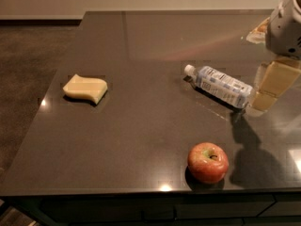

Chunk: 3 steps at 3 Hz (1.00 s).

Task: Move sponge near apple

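Note:
The pale yellow sponge (pixel 86 88) lies flat on the dark table at the left. The red apple (pixel 208 162) with a yellow-green patch at its stem sits near the table's front edge, right of centre. My gripper (pixel 266 94) hangs at the far right, above the table, just right of the bottle's base. It is far from the sponge and up and to the right of the apple. It holds nothing that I can see.
A clear plastic water bottle (pixel 217 85) lies on its side between the gripper and the table's middle. The dark table (pixel 141 135) ends at the left and front edges. A light object (pixel 258 32) sits at the far right back.

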{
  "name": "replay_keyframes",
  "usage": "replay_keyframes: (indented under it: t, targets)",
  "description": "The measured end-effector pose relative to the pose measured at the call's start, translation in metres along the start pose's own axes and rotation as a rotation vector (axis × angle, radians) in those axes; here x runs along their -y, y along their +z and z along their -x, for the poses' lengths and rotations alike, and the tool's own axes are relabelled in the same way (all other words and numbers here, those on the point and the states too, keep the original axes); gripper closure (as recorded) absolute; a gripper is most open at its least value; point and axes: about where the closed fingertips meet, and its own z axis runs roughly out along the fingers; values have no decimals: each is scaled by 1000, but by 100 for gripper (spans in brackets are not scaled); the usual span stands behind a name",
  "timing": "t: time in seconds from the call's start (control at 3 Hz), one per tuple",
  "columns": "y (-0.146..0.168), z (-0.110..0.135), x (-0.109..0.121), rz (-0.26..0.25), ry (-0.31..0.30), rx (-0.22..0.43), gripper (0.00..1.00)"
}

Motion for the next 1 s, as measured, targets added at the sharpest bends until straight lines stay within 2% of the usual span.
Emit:
replay_keyframes:
  t: [0.67, 1.0]
  targets:
    - [41, 81, 37, 51, -93, 129, 0]
    - [72, 124, 47, 89, -130, 168, 0]
